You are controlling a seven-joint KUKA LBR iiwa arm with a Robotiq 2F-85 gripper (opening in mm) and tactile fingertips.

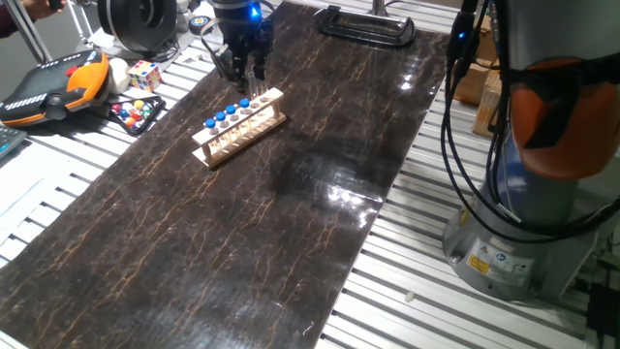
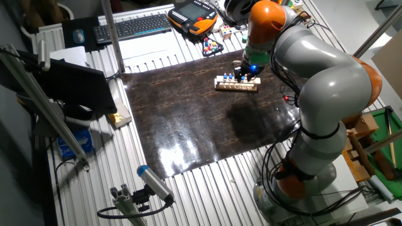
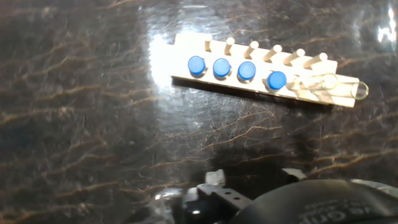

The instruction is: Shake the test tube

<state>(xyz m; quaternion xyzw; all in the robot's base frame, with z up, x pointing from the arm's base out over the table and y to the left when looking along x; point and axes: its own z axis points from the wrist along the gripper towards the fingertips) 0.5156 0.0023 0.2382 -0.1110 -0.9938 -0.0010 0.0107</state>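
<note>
Hand view: four blue-topped test tubes (image 3: 196, 65), one rack (image 3: 186, 43).

Lit from above; bright glare on the glossy dark counter (image 1: 329, 194), beside the wooden rack (image 3: 186, 53) in hand view. Foreground there blurred, perhaps the hand.

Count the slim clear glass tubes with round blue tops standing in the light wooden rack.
4: three blue-topped tubes sit side by side at one end of the wooden rack, the fourth in the next hole along.
</note>
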